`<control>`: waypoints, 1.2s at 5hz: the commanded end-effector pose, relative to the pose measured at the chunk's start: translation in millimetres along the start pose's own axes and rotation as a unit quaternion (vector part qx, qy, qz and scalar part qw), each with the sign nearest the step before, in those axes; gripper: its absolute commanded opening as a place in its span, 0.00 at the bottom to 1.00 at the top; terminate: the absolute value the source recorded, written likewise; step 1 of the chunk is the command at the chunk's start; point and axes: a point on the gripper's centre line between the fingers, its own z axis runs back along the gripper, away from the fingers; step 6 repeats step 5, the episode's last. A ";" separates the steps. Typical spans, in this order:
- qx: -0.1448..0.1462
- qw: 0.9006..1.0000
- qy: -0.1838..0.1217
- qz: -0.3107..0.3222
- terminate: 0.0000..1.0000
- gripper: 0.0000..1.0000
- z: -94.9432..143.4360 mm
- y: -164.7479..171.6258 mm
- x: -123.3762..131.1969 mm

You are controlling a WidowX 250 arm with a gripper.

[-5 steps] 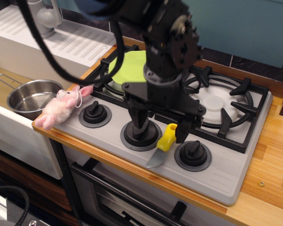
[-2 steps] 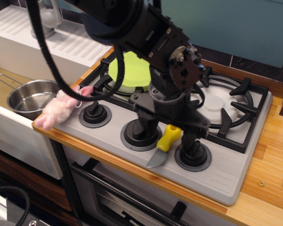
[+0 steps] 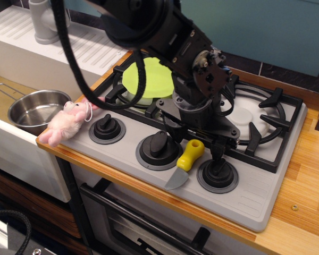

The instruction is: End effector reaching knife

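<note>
Small toy knife with chunky yellow plastic handle and short rounded grey blade [image 3: 184,162] lying on the grey stove panel [image 3: 255,199], between the middle black knob [image 3: 158,147] and the right black knob [image 3: 217,174]. Long axis slanted: handle up toward the burners, blade down toward the front edge of the wooden counter [image 3: 300,212]. Black metal two-fingered gripper [image 3: 194,139] poised just above the handle's upper end, so the knife lies directly below and slightly forward. Fingers spread wide, one on each side of the handle, straddling it across its narrow width. Nothing held; contact with the handle not discernible. Likely next: straight descent, then closing on the yellow handle.
</note>
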 end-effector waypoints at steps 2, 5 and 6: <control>0.024 0.998 0.032 0.046 0.00 1.00 10.4 -2.7 -20.1; 0.011 0.998 0.021 0.055 1.00 1.00 -10.9 -12.7 -31.3; 0.011 0.998 0.021 0.055 1.00 1.00 -10.9 -12.7 -31.3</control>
